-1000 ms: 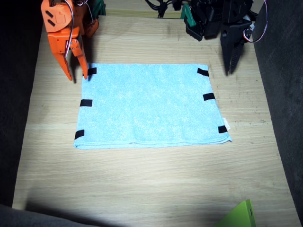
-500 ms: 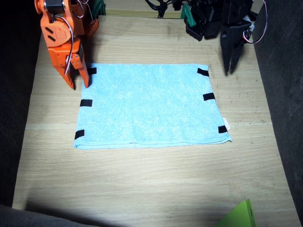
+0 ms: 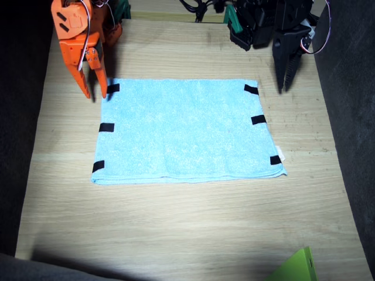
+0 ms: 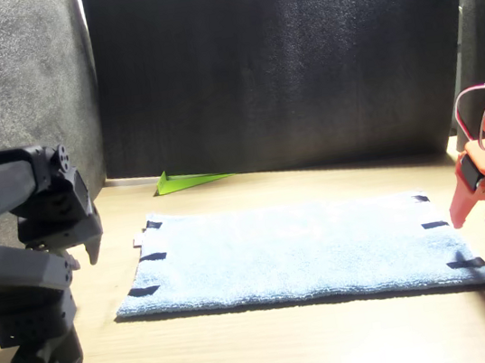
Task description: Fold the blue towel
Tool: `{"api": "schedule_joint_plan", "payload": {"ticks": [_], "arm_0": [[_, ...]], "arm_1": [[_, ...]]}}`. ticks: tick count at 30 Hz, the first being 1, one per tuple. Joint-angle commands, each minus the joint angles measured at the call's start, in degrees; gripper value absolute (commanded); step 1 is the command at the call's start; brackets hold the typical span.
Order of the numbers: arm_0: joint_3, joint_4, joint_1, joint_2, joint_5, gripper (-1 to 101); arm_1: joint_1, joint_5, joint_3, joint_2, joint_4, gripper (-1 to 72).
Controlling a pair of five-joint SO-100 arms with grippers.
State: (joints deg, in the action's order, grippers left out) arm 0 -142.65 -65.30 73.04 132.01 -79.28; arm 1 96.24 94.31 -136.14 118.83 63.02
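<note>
Tabletop: right end effector (image 3: 94, 92) parted above blue towel (image 3: 184, 130) corner.

1. The right arm, orange, stands at the far side of the fixed view, its wrist bent so the right end effector (image 3: 92, 91) points steeply down.
2. Its two orange fingers (image 3: 102, 85) are spread a little, with a clear gap between the tips; nothing is between them.
3. In the front view the same end effector (image 4: 472, 218) hangs with its tips just above the surface.
4. The left arm, black, is folded at the opposite far corner.
5. The left end effector (image 3: 285, 85) points down, its fingers close together; whether the tips meet cannot be told.
</note>
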Motion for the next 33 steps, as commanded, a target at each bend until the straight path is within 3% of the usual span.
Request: {"api": "schedule_joint_plan", "payload": {"ticks": [1,6,13,24,33], "arm_0": [[0.6,0.0,0.8,1.0,-0.1,13],[0.5,0.0,0.8,1.0,0.3,13],[0.4,0.3,0.5,1.1,0.3,13],[0.2,0.5,0.4,1.2,0.1,13],[-0.2,0.5,0.4,1.8,0.1,14]], "arm_1": [[0.1,1.0,1.1,-1.9,0.0,19.0],[-0.9,3.3,20.6,-21.5,15.3,13.9],[2.8,6.0,27.3,-26.7,22.4,15.8],[7.6,6.8,31.6,-30.0,25.0,21.2],[6.2,5.4,28.9,-32.3,22.1,24.7]]}}
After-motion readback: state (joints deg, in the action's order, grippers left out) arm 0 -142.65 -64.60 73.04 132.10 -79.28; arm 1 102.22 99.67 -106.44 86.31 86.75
